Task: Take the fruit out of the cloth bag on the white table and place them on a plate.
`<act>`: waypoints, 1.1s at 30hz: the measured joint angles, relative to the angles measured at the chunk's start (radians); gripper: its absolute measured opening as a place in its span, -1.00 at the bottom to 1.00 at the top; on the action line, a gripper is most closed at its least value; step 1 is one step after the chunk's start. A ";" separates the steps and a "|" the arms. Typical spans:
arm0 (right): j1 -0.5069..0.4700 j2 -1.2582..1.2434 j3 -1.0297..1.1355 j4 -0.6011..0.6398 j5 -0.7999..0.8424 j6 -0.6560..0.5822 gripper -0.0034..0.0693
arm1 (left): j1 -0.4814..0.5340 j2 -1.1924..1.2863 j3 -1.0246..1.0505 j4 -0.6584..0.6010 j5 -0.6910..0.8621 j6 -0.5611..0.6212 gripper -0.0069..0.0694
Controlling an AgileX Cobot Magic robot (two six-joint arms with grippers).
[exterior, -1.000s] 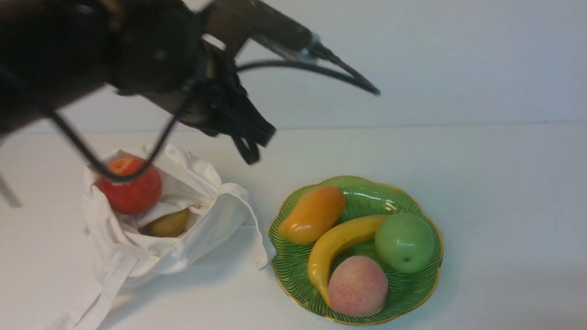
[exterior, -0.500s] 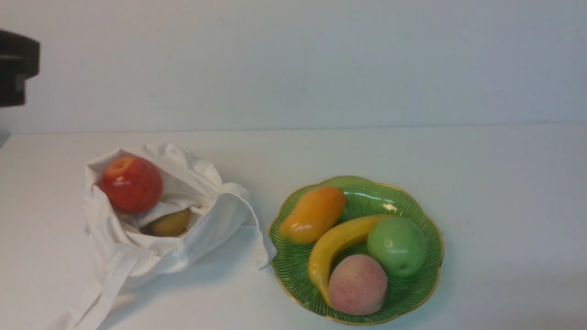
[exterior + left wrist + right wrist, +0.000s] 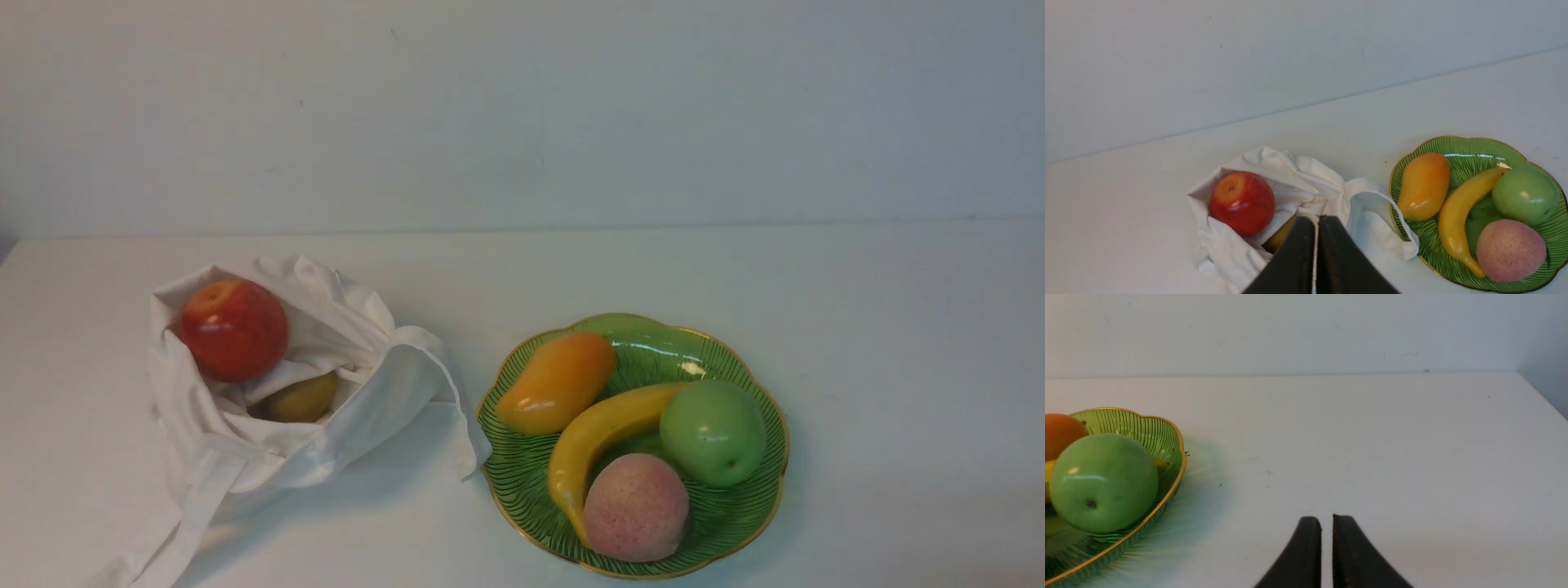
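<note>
"Closest to the cameras, what do you see?"

"Two black grippers, one per wrist view. The left gripper [image 3: 1318,219] is narrow, tips together and holding nothing; the right gripper [image 3: 1327,518] is narrow too, nothing between its tips."

"And on the white matte table [image 3: 898,367]?"

"One green glossy plate [image 3: 522,498] with a scalloped gold rim. Four fruits lie in it: nearest, a round pink peach [image 3: 637,508]; then a curved yellow banana [image 3: 575,457], a round green apple [image 3: 713,433] and, farther back, an elongated orange-yellow mango [image 3: 558,384]."

"Any left in the bag?"

"Two, so six fruits altogether. The one white thin cloth bag [image 3: 371,416] stands open left of the plate, one flat strap [image 3: 200,506] trailing toward us, another [image 3: 453,388] reaching the plate's rim. Inside, a smaller olive-yellow fruit [image 3: 302,398] lies nearer, a round red apple [image 3: 234,331] farther back."

"Where's that from the grippers?"

"Both bagged fruits are beyond the left gripper's tips, apart from them. The plate lies off to one side beyond the right gripper's."

"Farthest?"

"One pale plain wall [image 3: 522,114]."
</note>
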 joint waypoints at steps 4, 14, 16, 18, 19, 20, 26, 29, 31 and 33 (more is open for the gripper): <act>0.000 0.000 0.000 0.000 0.000 0.000 -0.81 | 0.000 -0.066 0.007 0.002 -0.001 0.006 -0.84; 0.000 0.000 0.000 -0.006 0.000 0.000 -0.81 | 0.100 -0.383 0.484 -0.098 -0.431 0.147 -0.84; 0.000 0.000 0.000 -0.006 0.000 0.000 -0.81 | 0.167 -0.470 0.645 -0.155 -0.552 0.225 -0.84; 0.000 0.000 0.000 -0.006 0.000 0.000 -0.81 | 0.244 -0.554 0.799 -0.222 -0.641 0.296 -0.84; 0.000 0.000 0.000 -0.006 0.000 0.000 -0.81 | 0.282 -0.595 0.871 -0.257 -0.670 0.324 -0.84; 0.000 0.000 0.000 -0.006 0.000 0.000 -0.81 | 0.319 -0.633 0.937 -0.286 -0.693 0.345 -0.84; 0.000 0.000 0.000 -0.006 0.000 0.000 -0.81 | 0.494 -0.766 1.218 -0.340 -0.734 0.374 -0.84; 0.000 0.000 0.000 -0.006 0.000 0.000 -0.81 | 0.529 -0.768 1.267 -0.358 -0.734 0.375 -0.84; 0.000 0.000 0.000 -0.006 0.000 0.000 -0.81 | 0.559 -0.768 1.284 -0.370 -0.737 0.377 -0.84; 0.000 0.000 0.000 0.000 0.000 0.000 -0.81 | 0.569 -0.768 1.284 -0.372 -0.739 0.377 -0.84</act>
